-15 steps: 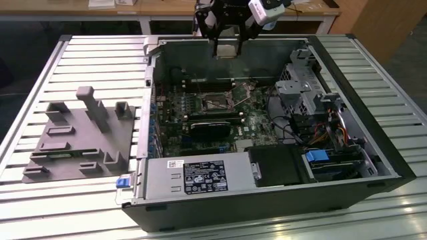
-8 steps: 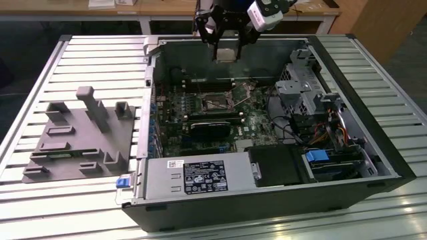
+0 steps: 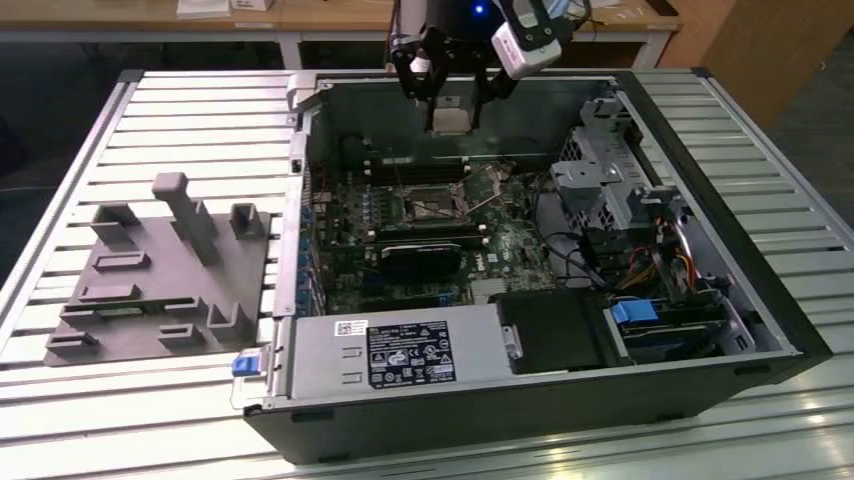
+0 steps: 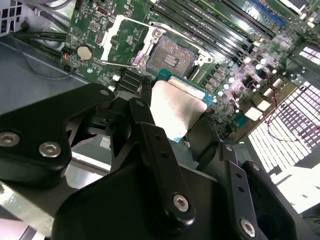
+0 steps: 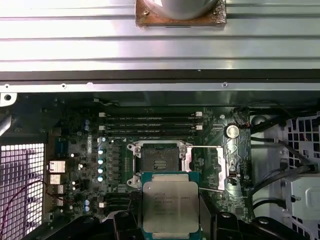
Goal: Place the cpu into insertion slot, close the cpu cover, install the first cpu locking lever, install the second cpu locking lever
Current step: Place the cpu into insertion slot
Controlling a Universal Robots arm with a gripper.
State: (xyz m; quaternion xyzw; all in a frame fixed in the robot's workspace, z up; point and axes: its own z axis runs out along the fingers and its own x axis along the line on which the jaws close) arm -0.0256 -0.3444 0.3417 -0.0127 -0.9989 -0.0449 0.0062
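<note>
Gripper (image 3: 451, 98) clamped on cpu (image 3: 451, 121), well above insertion slot (image 5: 159, 161); slot bare, cpu cover (image 5: 207, 167) swung open beside it; I judged first step in hand; lowering called for chip squared to slot, level.

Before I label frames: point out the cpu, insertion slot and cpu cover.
cpu (image 5: 170, 205): first wrist view, metal top.
insertion slot (image 5: 161, 161): first wrist view, dark centre.
cpu cover (image 5: 220, 167): first wrist view, outer frame bar.

Slatted metal table (image 3: 200, 110), open computer case (image 3: 534, 425), grey holder (image 3: 147, 300) alongside
</note>
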